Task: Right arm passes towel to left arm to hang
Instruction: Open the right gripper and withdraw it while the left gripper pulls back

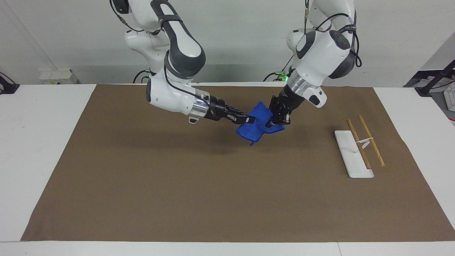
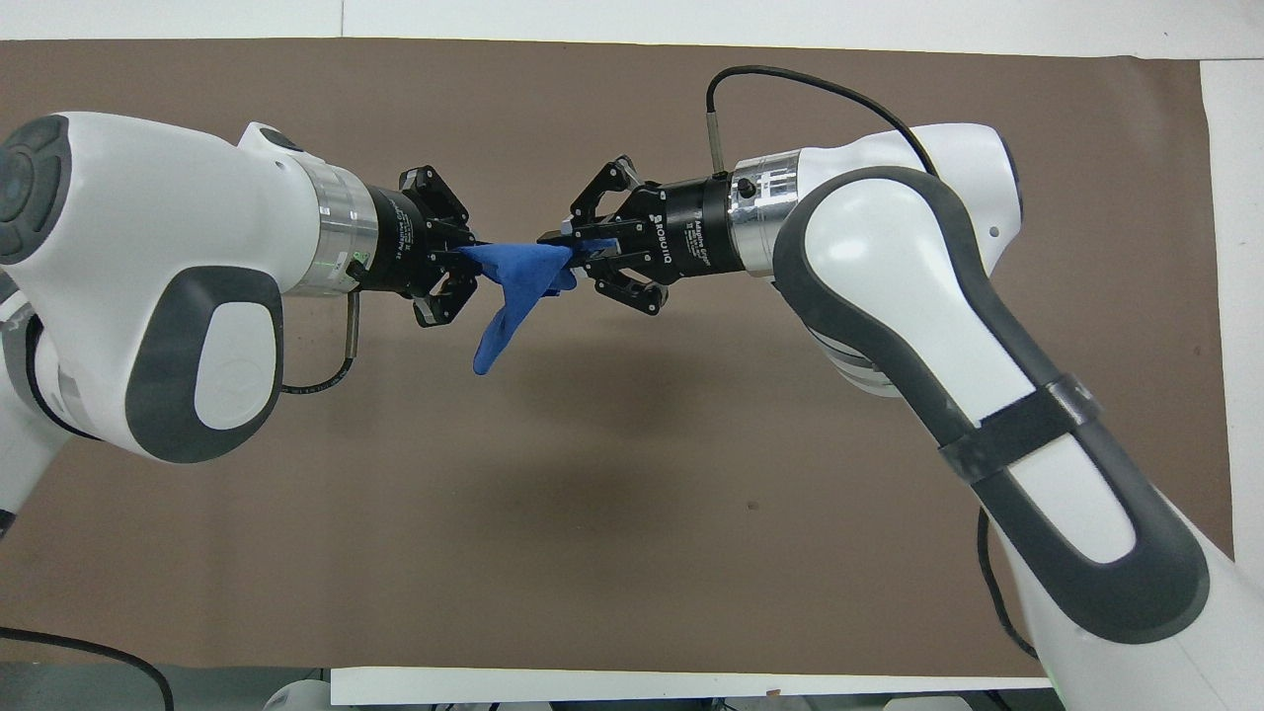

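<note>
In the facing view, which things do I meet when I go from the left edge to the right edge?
Right tool → towel, held over the brown mat → left tool → white rack base → two wooden rods.

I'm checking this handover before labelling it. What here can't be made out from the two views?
- Facing view: whether the right tool has let go of the towel; the cloth covers its tips.
- Both views: the towel's corner loop, lost in the folds.
- Overhead view: the white rack with wooden rods, hidden under the left arm.
- Facing view: how the rack's rods are fixed, too small.
</note>
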